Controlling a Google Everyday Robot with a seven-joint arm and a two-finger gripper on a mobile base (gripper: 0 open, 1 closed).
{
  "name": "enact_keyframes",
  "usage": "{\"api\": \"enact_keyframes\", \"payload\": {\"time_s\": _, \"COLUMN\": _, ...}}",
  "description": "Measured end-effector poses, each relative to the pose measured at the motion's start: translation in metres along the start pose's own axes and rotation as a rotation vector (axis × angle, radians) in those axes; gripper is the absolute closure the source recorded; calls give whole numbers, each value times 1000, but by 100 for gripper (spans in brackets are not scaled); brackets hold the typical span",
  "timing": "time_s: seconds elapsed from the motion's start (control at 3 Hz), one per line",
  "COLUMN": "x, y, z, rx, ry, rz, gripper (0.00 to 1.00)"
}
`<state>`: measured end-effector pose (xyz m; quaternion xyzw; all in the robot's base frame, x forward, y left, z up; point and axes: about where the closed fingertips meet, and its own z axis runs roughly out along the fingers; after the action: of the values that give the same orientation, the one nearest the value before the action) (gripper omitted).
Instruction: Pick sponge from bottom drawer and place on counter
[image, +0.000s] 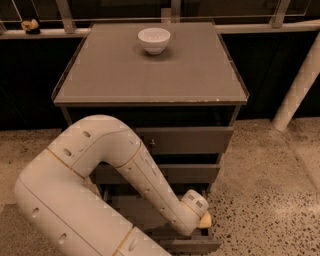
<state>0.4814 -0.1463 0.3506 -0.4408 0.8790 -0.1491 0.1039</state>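
The counter (150, 75) is the flat grey-brown top of the drawer cabinet, with a white bowl (154, 40) near its back edge. The bottom drawer (192, 245) is pulled open at the foot of the cabinet. My white arm bends down from the left in front of the cabinet. My gripper (202, 219) is down in the open bottom drawer at its front right corner, where only its wrist and the yellowish sponge in its jaws show. The sponge is held in my shut gripper, sticking out at its tip.
Two taller drawers (185, 140) above are pushed in. A white post (299, 82) leans at the right. A small tan object (30, 25) sits on the back ledge at left. Speckled floor (270, 200) lies right of the cabinet.
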Motion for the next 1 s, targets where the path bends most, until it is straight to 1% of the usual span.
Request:
{"api": "enact_keyframes", "payload": {"time_s": 0.33, "x": -27, "y": 10, "z": -6, "rx": -79, "ry": -87, "rz": -174, "gripper": 100}}
{"api": "enact_keyframes", "payload": {"time_s": 0.67, "x": -67, "y": 19, "z": -10, "rx": -152, "ry": -301, "rz": -281, "gripper": 100}}
{"api": "enact_keyframes", "payload": {"time_s": 1.0, "x": -91, "y": 20, "z": -9, "rx": -207, "ry": -512, "rz": -260, "gripper": 100}}
